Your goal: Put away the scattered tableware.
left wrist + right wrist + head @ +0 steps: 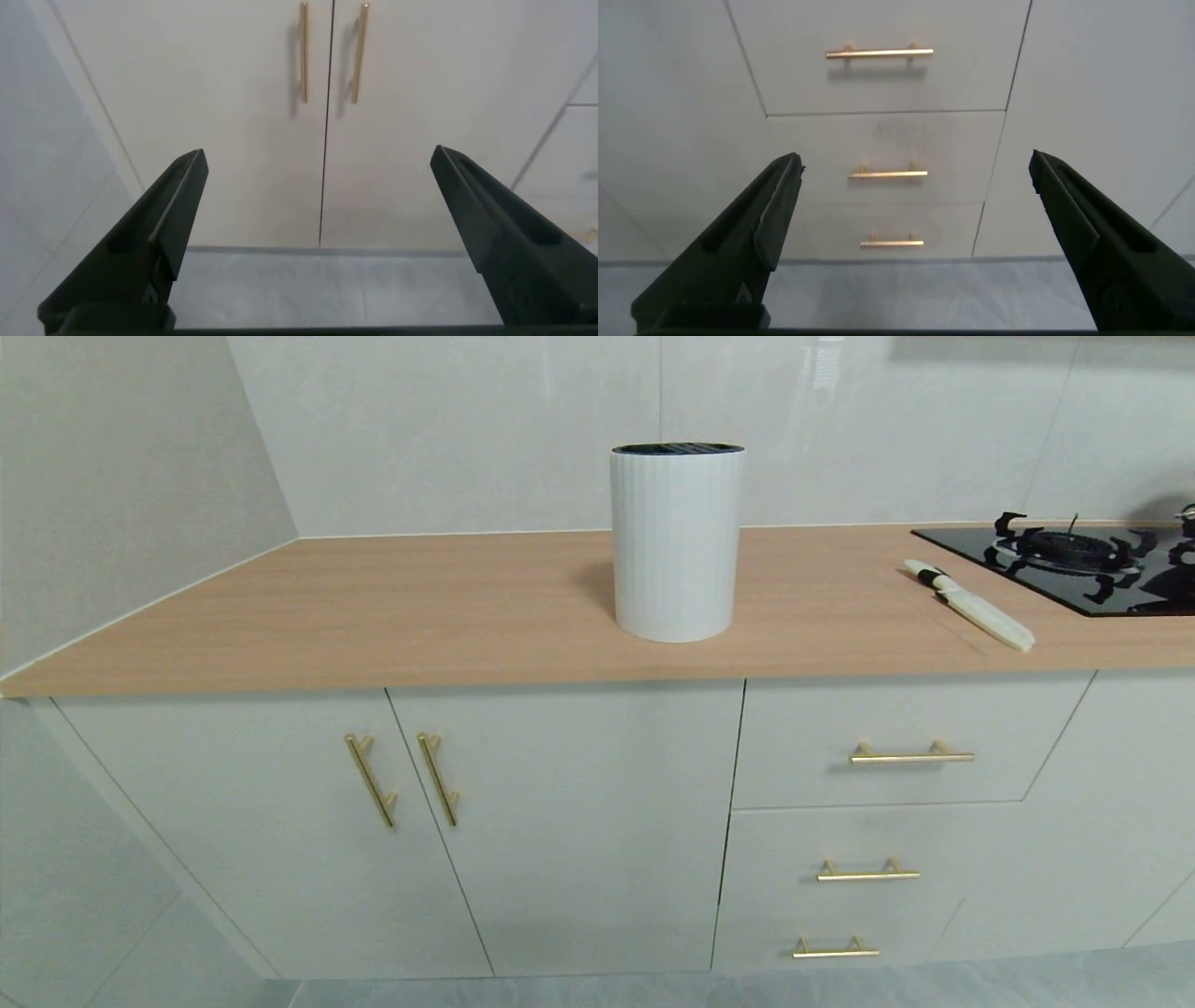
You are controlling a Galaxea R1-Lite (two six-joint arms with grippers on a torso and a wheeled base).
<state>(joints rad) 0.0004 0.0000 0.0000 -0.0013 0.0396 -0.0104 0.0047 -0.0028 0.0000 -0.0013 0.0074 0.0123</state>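
Observation:
A cream knife with a black band on its handle lies flat on the wooden countertop, at the right, just in front of the stove. A tall white ribbed knife holder with a dark slotted top stands upright in the middle of the countertop. My left gripper hangs low in front of the double cabinet doors, open, nothing between its fingers. My right gripper is low in front of the drawers, also open and holding nothing.
A black glass stove with burner grates occupies the countertop's far right. Tiled walls close the back and left side. Below are cabinet doors and drawers with gold bar handles, and a grey floor.

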